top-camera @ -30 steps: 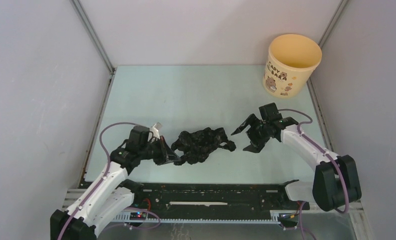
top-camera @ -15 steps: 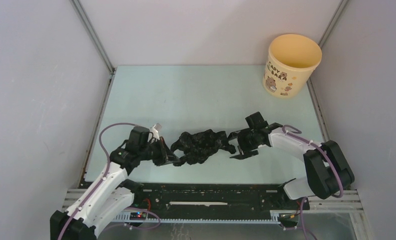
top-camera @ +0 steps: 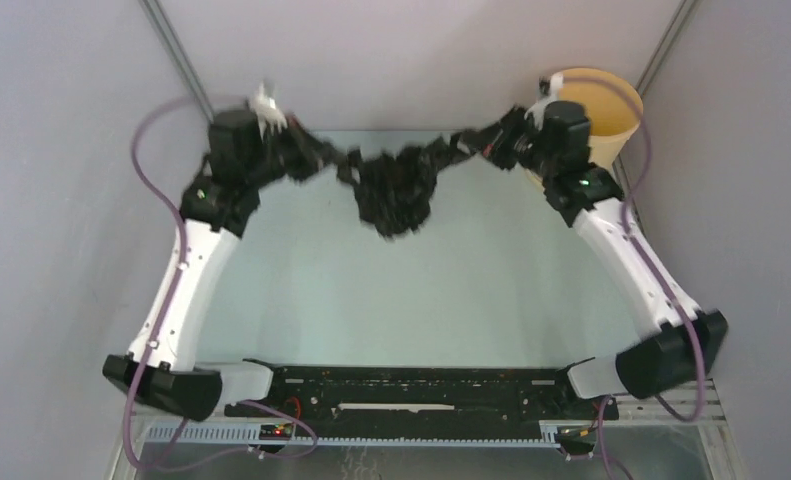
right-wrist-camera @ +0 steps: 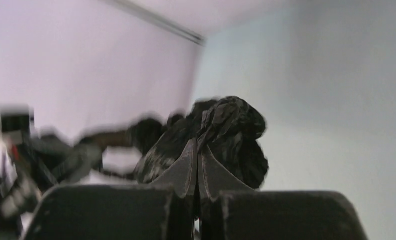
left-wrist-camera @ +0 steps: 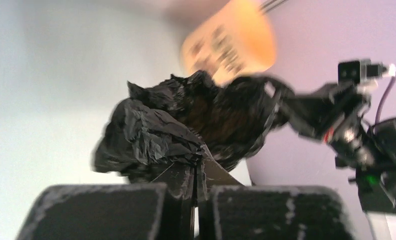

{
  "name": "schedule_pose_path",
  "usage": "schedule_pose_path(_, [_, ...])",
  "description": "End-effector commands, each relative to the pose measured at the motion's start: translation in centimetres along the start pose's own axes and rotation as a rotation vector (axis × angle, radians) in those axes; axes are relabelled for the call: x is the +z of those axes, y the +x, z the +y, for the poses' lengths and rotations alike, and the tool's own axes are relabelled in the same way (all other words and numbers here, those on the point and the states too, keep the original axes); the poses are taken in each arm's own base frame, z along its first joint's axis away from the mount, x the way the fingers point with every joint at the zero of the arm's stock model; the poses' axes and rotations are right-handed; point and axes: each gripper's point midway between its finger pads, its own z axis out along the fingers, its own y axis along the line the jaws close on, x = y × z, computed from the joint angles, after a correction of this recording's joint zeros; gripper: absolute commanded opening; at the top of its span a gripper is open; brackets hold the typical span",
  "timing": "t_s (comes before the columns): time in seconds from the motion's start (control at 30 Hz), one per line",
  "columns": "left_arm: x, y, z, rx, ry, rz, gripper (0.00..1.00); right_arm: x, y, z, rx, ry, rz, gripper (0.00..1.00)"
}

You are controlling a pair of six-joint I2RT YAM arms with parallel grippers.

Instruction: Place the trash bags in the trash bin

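A crumpled black trash bag (top-camera: 395, 190) hangs in the air between my two arms, above the far half of the table. My left gripper (top-camera: 328, 160) is shut on its left end, and my right gripper (top-camera: 468, 141) is shut on its right end. The pale yellow trash bin (top-camera: 616, 110) stands in the far right corner, partly hidden behind my right wrist. In the left wrist view the trash bag (left-wrist-camera: 185, 120) bunches over my pinched left gripper (left-wrist-camera: 198, 156), with the trash bin (left-wrist-camera: 231, 42) blurred beyond. In the right wrist view my right gripper (right-wrist-camera: 196, 146) pinches the trash bag (right-wrist-camera: 226, 132).
Grey walls close in the pale green table (top-camera: 421, 290) on the left, back and right. A black rail (top-camera: 411, 390) runs along the near edge between the arm bases. My right arm (left-wrist-camera: 346, 120) shows in the left wrist view.
My right gripper reached the bag's right end and shut on it. Both arms then lifted the bag off the table, up and toward the far side.
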Motion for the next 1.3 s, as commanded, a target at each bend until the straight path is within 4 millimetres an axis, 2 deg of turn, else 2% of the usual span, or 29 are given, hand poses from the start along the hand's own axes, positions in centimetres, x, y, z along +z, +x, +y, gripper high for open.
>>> schedule_pose_path(0.0, [-8.2,-8.3,-13.9,0.405,0.160,-0.324,0.00,-10.9,-0.5,14.8,-0.714,-0.447,-0.212,0.00])
schedule_pose_path(0.03, [-7.3,-7.4,-12.8,0.392,0.141,-0.295,0.00,-11.2,0.7,14.8,-0.772,-0.432,-0.214,0.00])
schedule_pose_path(0.07, [-5.9,-6.2,-10.4,0.340,0.083,-0.259,0.00,-10.9,1.4,13.6,-0.807,-0.389,-0.214,0.00])
schedule_pose_path(0.1, [-3.4,-3.6,-6.4,0.280,0.006,-0.173,0.00,-9.9,2.5,11.3,-0.823,-0.342,-0.184,0.00])
schedule_pose_path(0.13, [-1.0,-0.2,-2.3,0.236,-0.054,-0.067,0.00,-8.1,4.3,7.9,-0.818,-0.288,-0.117,0.00])
schedule_pose_path(0.17, [1.3,4.3,3.2,0.180,-0.145,0.066,0.00,-6.0,6.6,3.6,-0.810,-0.231,-0.021,0.00])
schedule_pose_path(0.23, [3.2,14.0,12.8,0.028,-0.286,0.337,0.00,-2.5,12.7,-7.3,-0.675,-0.079,0.205,0.00])
schedule_pose_path(0.27, [3.1,17.7,15.6,-0.027,-0.309,0.421,0.00,-2.3,15.5,-11.2,-0.591,-0.027,0.308,0.00])
schedule_pose_path(0.3, [2.6,19.8,16.9,-0.066,-0.321,0.457,0.00,-2.7,17.7,-14.4,-0.539,0.042,0.366,0.00])
schedule_pose_path(0.33, [2.2,20.3,16.8,-0.079,-0.295,0.447,0.00,-3.0,18.3,-14.8,-0.550,0.063,0.360,0.00])
schedule_pose_path(0.4, [2.2,16.9,14.4,-0.034,-0.232,0.307,0.00,-3.4,16.8,-12.0,-0.600,0.008,0.278,0.00])
schedule_pose_path(0.47, [2.6,10.8,9.6,0.011,-0.145,0.149,0.00,-3.4,12.3,-6.9,-0.623,-0.058,0.160,0.00])
schedule_pose_path(0.57, [2.1,0.1,-1.3,0.026,0.017,0.020,0.00,-4.3,3.8,1.9,-0.637,-0.066,0.023,0.00])
schedule_pose_path(0.6, [0.7,-3.7,-6.2,0.063,0.089,-0.035,0.00,-4.6,1.8,5.3,-0.654,-0.087,0.000,0.00])
schedule_pose_path(0.63, [-1.3,-6.6,-11.0,0.118,0.166,-0.094,0.00,-6.4,0.1,9.7,-0.704,-0.147,-0.041,0.00])
schedule_pose_path(0.67, [-4.4,-9.2,-16.1,0.201,0.254,-0.182,0.00,-8.5,-0.4,13.9,-0.785,-0.228,-0.080,0.00])
schedule_pose_path(0.7, [-9.7,-11.2,-21.9,0.309,0.378,-0.313,0.00,-11.2,-0.5,18.1,-0.881,-0.309,-0.147,0.00])
schedule_pose_path(0.77, [-12.6,-11.1,-24.5,0.455,0.422,-0.400,0.00,-15.6,0.6,22.6,-1.071,-0.413,-0.268,0.00])
schedule_pose_path(0.83, [-11.8,-8.9,-21.7,0.495,0.338,-0.383,0.00,-16.7,2.8,22.8,-1.109,-0.508,-0.288,0.00])
schedule_pose_path(0.87, [-8.9,-6.9,-17.7,0.445,0.249,-0.331,0.00,-15.0,3.9,20.4,-1.089,-0.493,-0.263,0.00])
schedule_pose_path(0.9, [-5.7,-4.9,-12.8,0.373,0.146,-0.283,0.00,-11.4,6.3,15.2,-1.050,-0.421,-0.181,0.00])
schedule_pose_path(0.97, [1.6,3.7,1.4,0.184,-0.089,-0.010,0.00,-7.3,9.9,6.4,-0.945,-0.304,-0.018,0.00])
schedule_pose_path(1.0, [3.0,8.8,7.4,0.051,-0.173,0.171,0.00,-5.6,12.7,1.4,-0.895,-0.245,0.110,0.00])
schedule_pose_path(1.03, [3.4,13.0,12.1,-0.055,-0.223,0.295,0.00,-4.5,15.4,-3.2,-0.855,-0.175,0.218,0.00])
schedule_pose_path(1.07, [3.0,16.1,14.3,-0.071,-0.237,0.363,0.00,-4.0,17.9,-7.4,-0.815,-0.100,0.304,0.00])
schedule_pose_path(1.1, [2.2,17.4,15.6,-0.041,-0.270,0.364,0.00,-4.0,19.7,-10.0,-0.792,-0.056,0.352,0.00])
schedule_pose_path(1.13, [1.6,17.1,15.8,0.000,-0.281,0.319,0.00,-4.3,21.0,-11.1,-0.788,-0.044,0.383,0.00])
schedule_pose_path(1.2, [0.9,14.3,13.5,0.034,-0.235,0.203,0.00,-4.5,20.4,-9.4,-0.798,-0.083,0.342,0.00])
schedule_pose_path(1.27, [0.4,9.3,8.5,0.060,-0.142,0.094,0.00,-4.4,17.2,-5.2,-0.844,-0.124,0.242,0.00])
